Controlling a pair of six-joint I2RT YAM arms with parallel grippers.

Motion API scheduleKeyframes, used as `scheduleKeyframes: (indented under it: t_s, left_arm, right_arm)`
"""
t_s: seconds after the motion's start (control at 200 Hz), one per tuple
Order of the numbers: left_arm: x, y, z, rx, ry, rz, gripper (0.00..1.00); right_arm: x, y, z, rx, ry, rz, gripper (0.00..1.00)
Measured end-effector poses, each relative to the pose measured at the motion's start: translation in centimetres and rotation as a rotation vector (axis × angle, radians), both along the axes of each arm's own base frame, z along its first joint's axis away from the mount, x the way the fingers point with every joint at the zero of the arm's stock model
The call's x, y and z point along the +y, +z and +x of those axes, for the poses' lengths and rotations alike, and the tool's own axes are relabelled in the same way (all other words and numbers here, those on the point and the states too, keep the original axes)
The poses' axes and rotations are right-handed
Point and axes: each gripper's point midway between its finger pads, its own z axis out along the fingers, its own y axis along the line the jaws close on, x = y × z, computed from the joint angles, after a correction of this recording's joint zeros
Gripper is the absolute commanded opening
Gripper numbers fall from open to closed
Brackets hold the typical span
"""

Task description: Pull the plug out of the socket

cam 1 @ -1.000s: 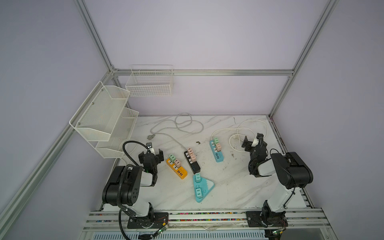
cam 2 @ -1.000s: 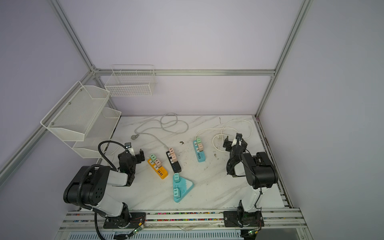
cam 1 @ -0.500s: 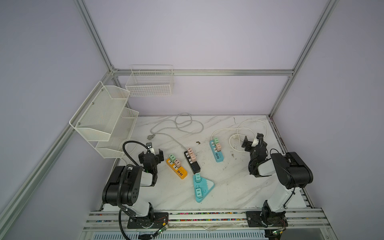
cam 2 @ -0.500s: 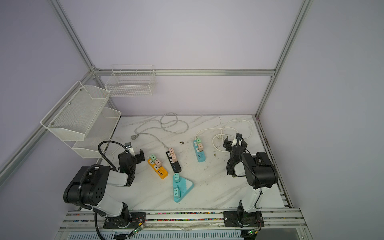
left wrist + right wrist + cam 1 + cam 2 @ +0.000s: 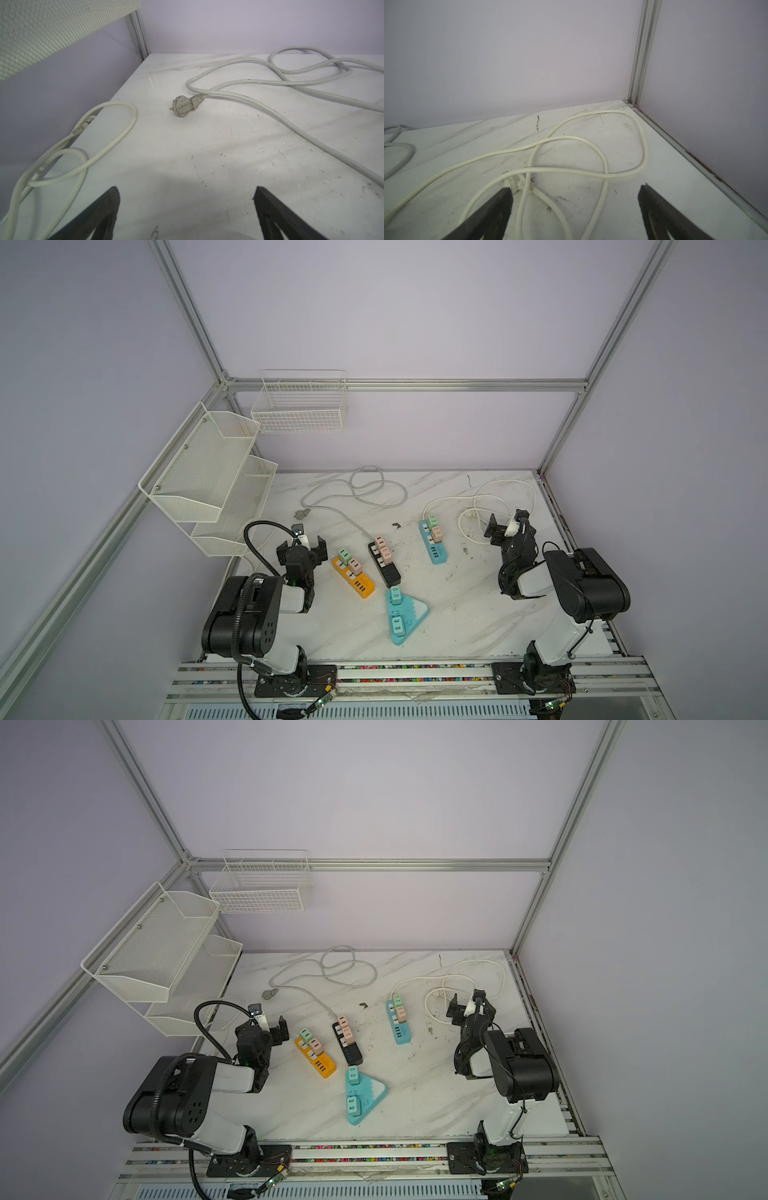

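Several power-strip sockets lie mid-table in both top views: an orange one [image 5: 360,585], a black one [image 5: 388,571], a blue one [image 5: 436,553] and a teal triangular one [image 5: 409,614]. Small plugs sit in them, such as a green plug [image 5: 344,556] on the orange strip and a pink plug [image 5: 380,541] on the black strip. My left gripper [image 5: 301,547] [image 5: 186,188] stands open just left of the orange strip, with nothing between its fingers. To the right of the blue strip my right gripper [image 5: 507,526] [image 5: 574,187] is open over a cream cord [image 5: 571,139].
A loose grey wall plug [image 5: 185,105] with its grey cord [image 5: 376,489] lies at the back. White mesh shelves [image 5: 208,481] hang at the left and a wire basket [image 5: 299,406] hangs on the back wall. The frame rail [image 5: 695,158] runs close on the right.
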Motion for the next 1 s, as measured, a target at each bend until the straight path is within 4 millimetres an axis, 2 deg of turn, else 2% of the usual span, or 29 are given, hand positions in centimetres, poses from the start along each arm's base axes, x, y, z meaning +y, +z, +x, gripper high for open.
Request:
scheduleKeyframes:
  t_s: [0.27,0.43,0.59,0.675,0.885,1.0]
  left_arm:
    - [-0.1,5.8,-1.2,-0.128,0.005,-0.043,1.0]
    - [-0.3,6.9,-2.4,-0.137,0.016,-0.133,1.0]
    - [-0.5,7.7,-2.9,-0.107,0.045,-0.265,1.0]
    - [-0.4,8.5,-3.1,-0.131,0.071,-0.347,1.0]
    - [-0.5,10.2,-4.4,-0.205,0.103,-0.518,1.0]
    - [-1.0,9.3,-4.8,-0.166,0.106,-0.585,1.0]
  right_arm:
    - [-0.1,4.3,0.1,-0.058,-0.008,0.026,0.97]
    - [-0.3,5.4,-0.4,-0.042,-0.02,0.072,0.97]
    - [-0.2,9.3,-0.2,-0.11,-0.017,0.254,0.97]
    - [0.1,10.7,-0.5,-0.144,0.005,0.355,0.97]
    - [0.6,10.6,-2.5,-0.142,0.034,0.571,0.97]
    - [1.2,9.4,-2.4,-0.075,0.045,0.62,0.97]
